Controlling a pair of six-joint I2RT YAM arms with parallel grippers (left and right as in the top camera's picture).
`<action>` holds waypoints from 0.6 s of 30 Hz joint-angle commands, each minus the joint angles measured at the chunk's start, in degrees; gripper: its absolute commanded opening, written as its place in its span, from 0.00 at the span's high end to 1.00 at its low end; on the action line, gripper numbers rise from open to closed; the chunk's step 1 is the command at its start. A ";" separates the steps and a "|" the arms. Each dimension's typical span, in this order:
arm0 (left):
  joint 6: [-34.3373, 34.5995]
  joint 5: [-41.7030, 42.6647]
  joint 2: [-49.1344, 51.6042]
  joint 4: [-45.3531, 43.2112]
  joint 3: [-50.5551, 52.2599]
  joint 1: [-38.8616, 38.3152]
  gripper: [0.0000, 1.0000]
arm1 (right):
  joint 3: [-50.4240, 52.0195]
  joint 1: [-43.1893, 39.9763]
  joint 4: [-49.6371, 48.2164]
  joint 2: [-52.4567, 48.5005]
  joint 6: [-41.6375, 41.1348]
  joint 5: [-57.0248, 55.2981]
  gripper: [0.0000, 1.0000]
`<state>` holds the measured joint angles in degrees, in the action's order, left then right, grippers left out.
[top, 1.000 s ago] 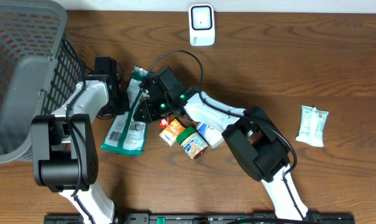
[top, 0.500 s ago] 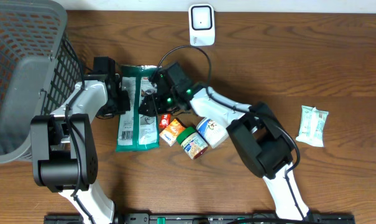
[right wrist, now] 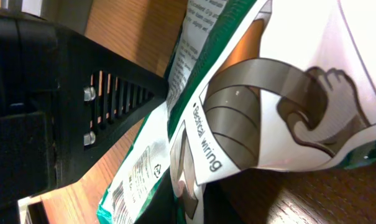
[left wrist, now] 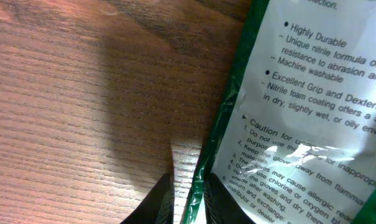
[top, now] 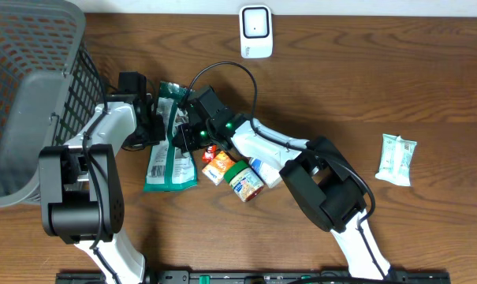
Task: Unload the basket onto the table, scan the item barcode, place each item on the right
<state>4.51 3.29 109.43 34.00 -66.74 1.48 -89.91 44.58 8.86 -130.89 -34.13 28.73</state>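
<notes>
The table (top: 380,79) I work on is brown wood with a plain grain and a dull sheen. The glove packet (top: 171,166) is glossy plastic film, green and white, crinkled and catching glare. The basket (top: 33,55) looks like grey matt plastic mesh. The scanner (top: 255,31) is smooth white plastic. My left end effector (top: 158,126) is matt black plastic.

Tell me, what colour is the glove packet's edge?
The glove packet edge is green; left wrist view shows it best.
</notes>
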 commanded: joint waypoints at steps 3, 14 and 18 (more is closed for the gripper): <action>0.44 2.32 1.29 0.22 -1.44 -0.15 0.81 | 0.13 -0.52 0.74 -0.79 4.68 2.03 0.99; 3.76 2.29 -16.44 -1.38 -7.45 -0.15 0.66 | 0.13 -9.62 18.64 12.57 17.44 15.37 0.99; 3.74 2.27 -22.32 -1.88 -7.45 -0.15 0.57 | 0.13 -12.24 27.96 19.45 23.21 16.37 0.99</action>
<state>7.57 5.61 89.76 32.03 -73.47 1.30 -89.47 33.56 34.15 -117.78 -18.24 40.64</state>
